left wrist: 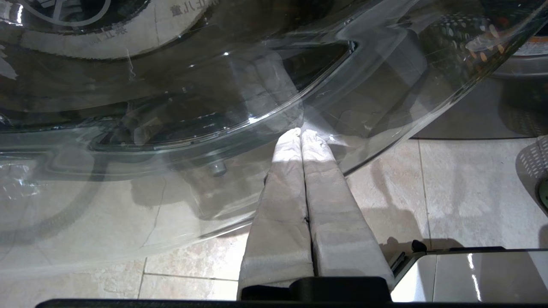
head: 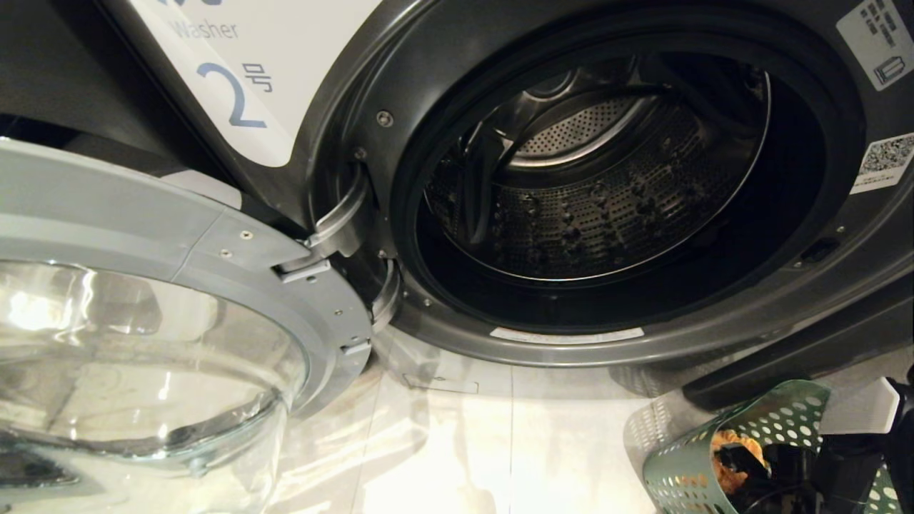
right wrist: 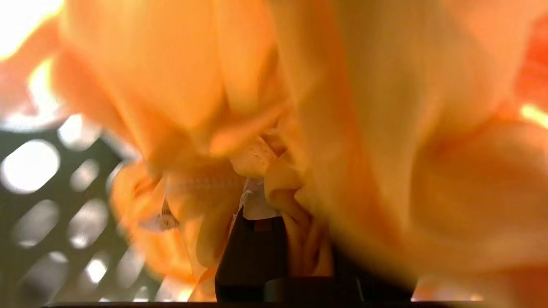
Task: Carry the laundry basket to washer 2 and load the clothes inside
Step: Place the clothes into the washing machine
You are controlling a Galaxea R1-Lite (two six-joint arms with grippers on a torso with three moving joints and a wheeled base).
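1. While the dark grey front-load washer marked with a blue "2" (head: 614, 185) stands with its mouth open, its perforated steel drum (head: 585, 207) shows bare metal only; no cloth lies in the part on view.
2. The round glass-bowled door with pale grey rim (head: 178, 285) hangs swung out to the robot's left, hinged at the washer's front.
3. The green perforated plastic laundry basket (head: 714, 457) sits on the pale tiled floor (head: 464, 442) at the lower right of the head view, just beside the washer's base and below the drum opening.
4. A bunched yellow-orange garment (head: 728, 450) shows inside the basket, against its near wall. Other clothes cannot be made out.
5. The right gripper (right wrist: 265, 209) is down in the basket, buried in the yellow-orange cloth; the basket's holed wall (right wrist: 51, 205) stands close alongside. The fingers are closed in tight with folds of the garment pinched between them, only one dark finger (right wrist: 252, 248) showing through the fabric.
6. The left gripper (left wrist: 302, 132) sits low over the floor tiles, its white padded fingers (left wrist: 282, 205) pressed together with nothing between them, tips right at the curved glass of the door bowl; contact cannot be told.
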